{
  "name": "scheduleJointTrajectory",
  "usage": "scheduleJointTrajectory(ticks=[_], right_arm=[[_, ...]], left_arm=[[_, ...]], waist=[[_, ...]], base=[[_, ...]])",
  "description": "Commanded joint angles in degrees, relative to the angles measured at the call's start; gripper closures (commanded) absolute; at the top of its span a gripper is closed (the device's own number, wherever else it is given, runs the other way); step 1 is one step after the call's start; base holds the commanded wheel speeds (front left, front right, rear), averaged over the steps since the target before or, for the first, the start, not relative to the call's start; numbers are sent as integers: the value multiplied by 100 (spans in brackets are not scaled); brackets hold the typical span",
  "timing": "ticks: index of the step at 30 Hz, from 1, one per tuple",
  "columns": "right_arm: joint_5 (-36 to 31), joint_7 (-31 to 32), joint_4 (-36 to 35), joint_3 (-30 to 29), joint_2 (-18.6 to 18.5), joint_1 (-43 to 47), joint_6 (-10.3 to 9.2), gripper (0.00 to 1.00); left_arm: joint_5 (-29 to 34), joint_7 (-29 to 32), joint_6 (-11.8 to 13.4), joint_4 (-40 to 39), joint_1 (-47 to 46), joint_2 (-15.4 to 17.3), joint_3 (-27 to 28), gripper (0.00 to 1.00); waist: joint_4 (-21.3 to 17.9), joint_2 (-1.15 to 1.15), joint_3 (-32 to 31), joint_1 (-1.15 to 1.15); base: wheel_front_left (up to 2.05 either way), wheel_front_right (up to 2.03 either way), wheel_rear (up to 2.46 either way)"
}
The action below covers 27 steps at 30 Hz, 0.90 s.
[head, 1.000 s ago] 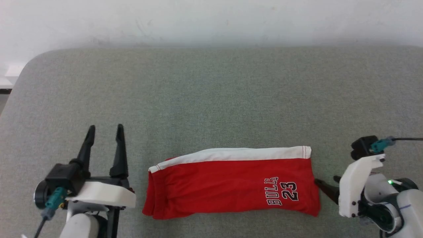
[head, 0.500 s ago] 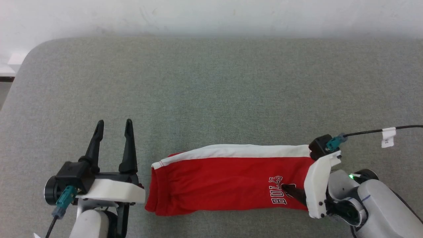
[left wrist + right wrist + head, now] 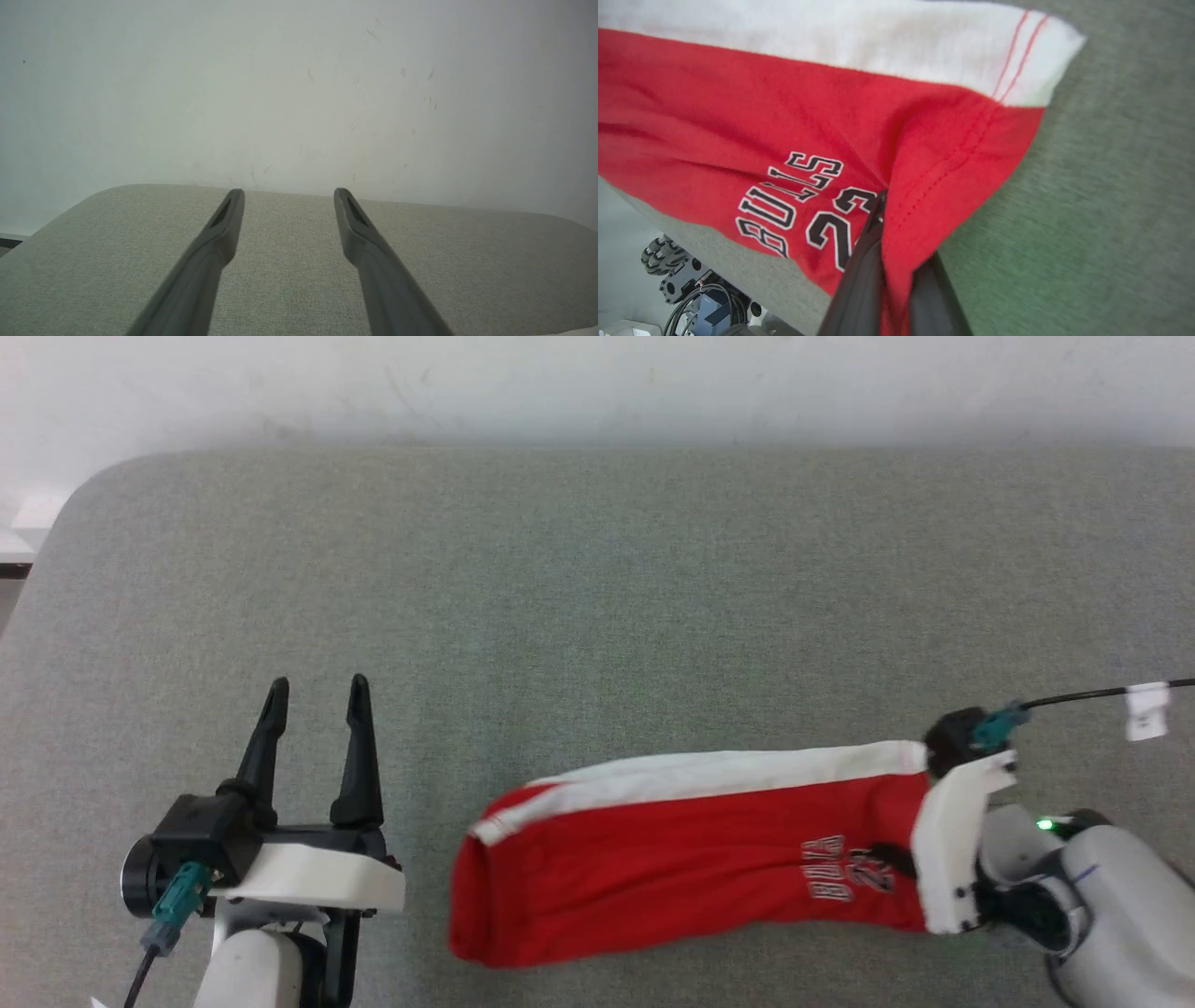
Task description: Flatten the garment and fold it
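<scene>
- You face a wide padded surface covered in grey-green woven cloth. It runs right across the head view.
- Its far left corner is rounded. The left wrist view gives you the same curve.
- A plain white wall stands behind the far edge. You cannot tell whether it touches the edge or stands just beside it.
- The wall is lightly marked with faint scuffs and a few small dark flecks.
- Past the left edge you get a pale patch with a dark strip under it, too small to identify.
- The right wrist view shows pale grey floor below the surface's near edge.
- Light is soft and even. A dim, blurred shadow band lies along the foot of the wall.
</scene>
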Motion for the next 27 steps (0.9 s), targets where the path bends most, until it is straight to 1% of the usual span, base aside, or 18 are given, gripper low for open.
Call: scheduleJointTrajectory(ticks=[1,5,8,11,14,16,19,24,27], right_arm=[[-39,19,213,-99,-222,29,-24,100],[-173,37,561,-487,-457,-27,-24,100],[-369,85,844,-772,-531,-60,-24,100],[-616,174,1038,-1018,-513,-82,-24,100],[-840,302,944,-1078,-503,-89,-24,100],[-977,442,703,-1022,-543,-59,-24,100],[-1054,742,115,-919,-605,44,-24,100],[-1037,1306,-1173,-672,-703,316,-24,100],[-1049,1506,-1907,-505,-688,430,-24,100]], left_arm=[[53,-27,-35,40,45,-31,40,0],[77,-27,-97,128,49,-70,96,0],[102,-27,-135,168,53,-98,124,0],[124,-27,-173,205,70,-120,150,0],[149,-27,-198,226,107,-140,173,0],[166,-27,-212,233,141,-153,188,0],[179,-27,-236,235,204,-164,222,0],[203,-27,-255,228,303,-187,250,0],[205,-27,-271,232,315,-202,249,0]], waist=[[-25,-1,-18,0],[-54,-1,-50,0],[-68,-1,-79,0],[-80,-1,-118,0],[-90,-1,-176,0],[-97,-1,-230,0],[-126,-1,-306,0],[-168,-1,-392,0],[-169,-1,-406,0]], base=[[0,0,0],[0,0,0],[0,0,0],[0,0,0],[0,0,0],[0,0,0],[0,0,0],[0,0,0],[0,0,0]])
